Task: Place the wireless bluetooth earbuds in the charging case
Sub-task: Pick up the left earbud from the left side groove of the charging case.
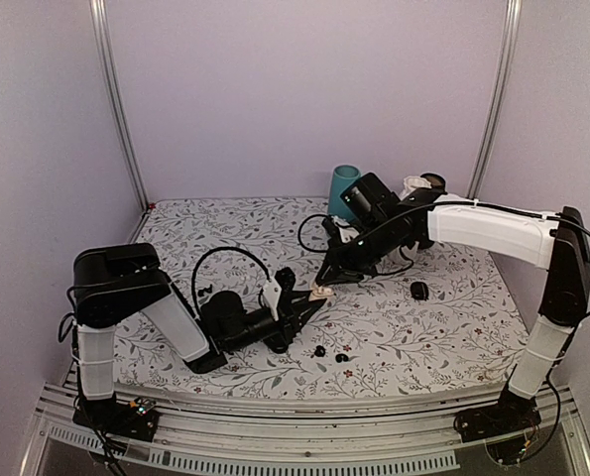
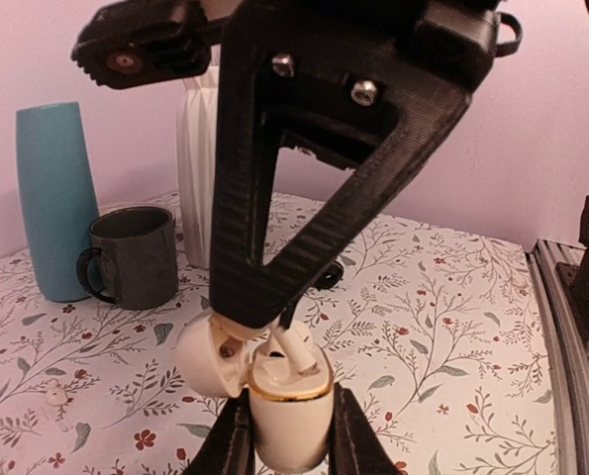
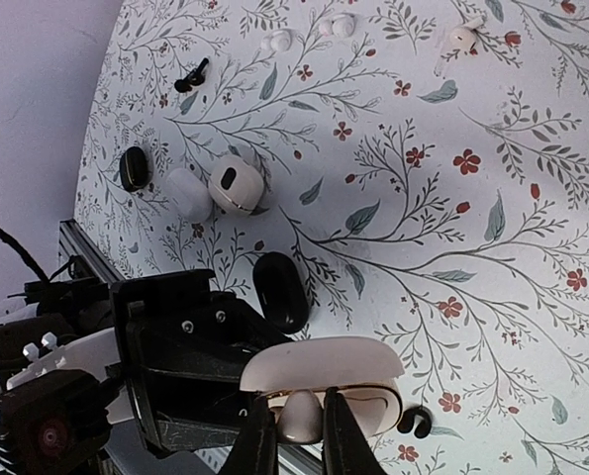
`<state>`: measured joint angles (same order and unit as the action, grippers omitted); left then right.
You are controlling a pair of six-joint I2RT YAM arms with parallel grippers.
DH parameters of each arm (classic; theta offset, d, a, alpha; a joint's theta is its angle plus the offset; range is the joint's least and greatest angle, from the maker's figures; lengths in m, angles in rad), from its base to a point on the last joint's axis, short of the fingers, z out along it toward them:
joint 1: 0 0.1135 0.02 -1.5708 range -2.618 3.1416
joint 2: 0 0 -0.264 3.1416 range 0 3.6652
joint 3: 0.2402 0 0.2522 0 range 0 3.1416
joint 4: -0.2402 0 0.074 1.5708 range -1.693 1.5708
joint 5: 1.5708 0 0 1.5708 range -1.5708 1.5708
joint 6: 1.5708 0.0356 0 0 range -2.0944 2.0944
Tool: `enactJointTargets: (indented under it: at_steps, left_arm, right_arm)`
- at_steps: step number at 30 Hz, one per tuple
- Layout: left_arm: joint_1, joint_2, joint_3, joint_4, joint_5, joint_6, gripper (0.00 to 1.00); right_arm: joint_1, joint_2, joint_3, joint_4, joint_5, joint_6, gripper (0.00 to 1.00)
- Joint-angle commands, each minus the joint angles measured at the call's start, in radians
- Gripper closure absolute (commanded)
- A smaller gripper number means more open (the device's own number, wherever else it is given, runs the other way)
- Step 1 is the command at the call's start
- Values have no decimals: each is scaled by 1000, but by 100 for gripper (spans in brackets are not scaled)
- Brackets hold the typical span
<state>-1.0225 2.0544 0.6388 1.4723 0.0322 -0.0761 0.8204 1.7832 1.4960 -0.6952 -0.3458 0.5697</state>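
My left gripper [image 1: 309,297] [image 2: 292,427] is shut on a cream charging case [image 2: 289,416] with a gold rim, held upright above the table with its lid [image 2: 200,361] swung open. From above, my right gripper [image 1: 324,283] [image 3: 299,411] is shut on a cream earbud [image 3: 301,421]. The earbud's stem [image 2: 299,351] sits in the case's socket. In the right wrist view the case [image 3: 373,406] and its lid [image 3: 319,364] lie right at my fingertips. Two tiny black earbuds [image 1: 319,351] [image 1: 342,356] lie loose on the floral cloth in front of the grippers.
A black oval case [image 1: 418,290] [image 3: 279,292] lies on the cloth. A second black case [image 3: 133,168], an open white case [image 3: 225,188] and loose white buds [image 3: 274,42] lie further off. A teal vase [image 2: 51,198], dark mug [image 2: 136,255] and white ribbed vase [image 2: 195,178] stand at the back.
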Motion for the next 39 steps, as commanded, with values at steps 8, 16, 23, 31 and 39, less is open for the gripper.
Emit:
enactJointTargets:
  at_steps: [8,16,23,31,39]
  left_arm:
    - [3,-25,17,349,10,8,100]
    - [3,-36,24,348,-9,6,100]
    - [9,-33,25,348,-36,-25,100]
    - [11,-45,33,338,-46,-33,100]
    - [12,-48,41,339,-36,-33,100]
  right_arm:
    - [8,-68,-45,117,7,92,93]
    - [13,-76,-66,135,37,111,93]
    - [11,-110,-88,143,74,124,93]
    - [22,-126,-114,170,105,150,93]
    - [39,-114,-117,183,122,171,93]
